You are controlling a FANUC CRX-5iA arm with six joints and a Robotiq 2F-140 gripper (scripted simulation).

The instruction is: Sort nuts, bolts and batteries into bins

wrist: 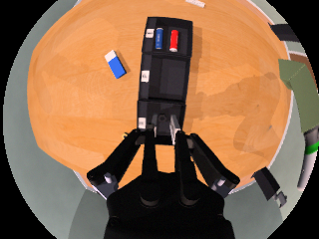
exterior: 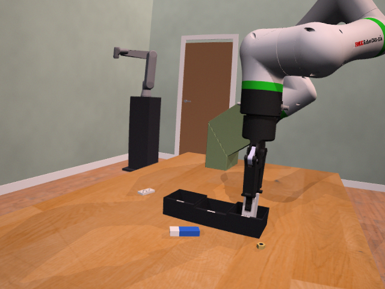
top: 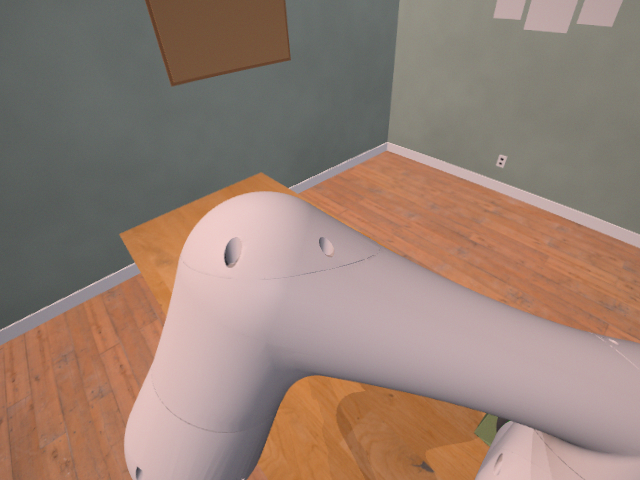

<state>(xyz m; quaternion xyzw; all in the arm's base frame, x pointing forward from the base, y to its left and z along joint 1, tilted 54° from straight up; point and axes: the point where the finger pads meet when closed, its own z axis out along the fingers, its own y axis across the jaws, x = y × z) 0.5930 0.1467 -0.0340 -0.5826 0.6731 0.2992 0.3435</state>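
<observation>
My gripper [exterior: 249, 211] [wrist: 163, 119] points down with its pale finger pads inside the near bin [exterior: 248, 226] [wrist: 141, 111]. The fingers are slightly apart and look open. A small dark round thing, apparently a nut, [wrist: 161, 119] shows between the pads in that bin, with gaps beside it. A gold nut [exterior: 260, 245] [wrist: 125, 135] lies on the table just outside that bin. A blue battery [wrist: 159, 38] and a red battery [wrist: 173, 41] lie side by side in the far bin [exterior: 174, 206] [wrist: 185, 31]. The bin letters are too small to read surely.
The middle bin [exterior: 205, 217] [wrist: 188, 75] joins the two others in a row. A blue and white eraser [exterior: 189, 231] [wrist: 117, 68] lies beside the row. A white domino [exterior: 145, 191] [wrist: 195, 3] lies beyond the far bin. A green angled block [exterior: 216, 155] [wrist: 294, 72] stands at the back.
</observation>
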